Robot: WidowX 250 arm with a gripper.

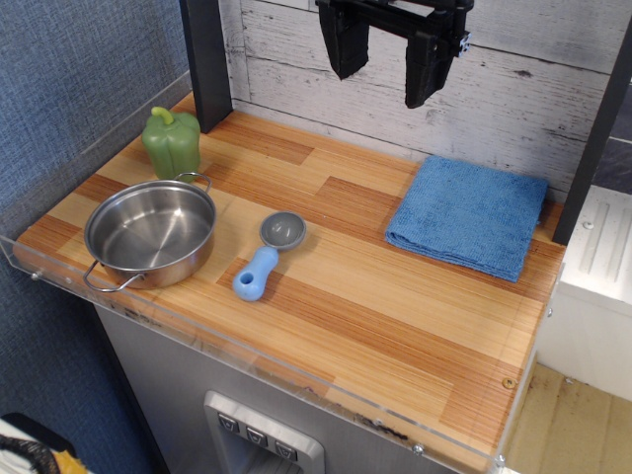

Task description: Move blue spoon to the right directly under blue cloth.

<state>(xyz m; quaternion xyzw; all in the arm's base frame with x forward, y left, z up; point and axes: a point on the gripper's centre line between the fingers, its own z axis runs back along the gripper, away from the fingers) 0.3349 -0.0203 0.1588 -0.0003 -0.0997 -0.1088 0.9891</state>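
The blue spoon lies on the wooden table top near the middle, light-blue handle toward the front, grey round bowl toward the back. The blue cloth lies folded flat at the back right of the table. My gripper hangs high at the top of the view, above the back of the table, open and empty, with two black fingers spread apart. It is well above and behind the spoon, and to the left of the cloth.
A two-handled steel pot stands at the left, just left of the spoon. A green toy pepper stands behind it. A black post rises at the back left. A clear plastic rim edges the table front.
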